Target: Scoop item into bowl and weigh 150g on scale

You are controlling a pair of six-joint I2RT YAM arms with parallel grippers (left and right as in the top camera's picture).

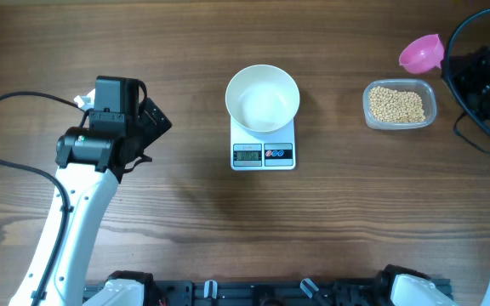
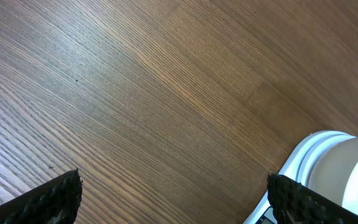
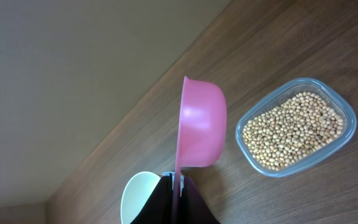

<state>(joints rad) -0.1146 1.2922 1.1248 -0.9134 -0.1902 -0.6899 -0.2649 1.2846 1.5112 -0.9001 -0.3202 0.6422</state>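
Note:
Tan beans (image 1: 398, 104) fill a clear plastic tub (image 1: 432, 110) at the right of the table; the right wrist view shows the beans (image 3: 294, 130) beside a pink scoop (image 3: 201, 127). My right gripper (image 3: 177, 183) is shut on the pink scoop's handle, holding the scoop (image 1: 422, 53) in the air just behind the tub. The white bowl (image 1: 263, 98) sits empty on the white scale (image 1: 264, 154) at the table's middle. My left gripper (image 2: 173, 193) hovers open over bare wood, left of the scale (image 2: 303, 158), with nothing between its fingers (image 2: 55, 196).
Black cables loop around the right arm (image 1: 483, 81) at the far right edge and trail from the left arm (image 1: 83, 149). A dark rail (image 1: 262, 293) runs along the table's front edge.

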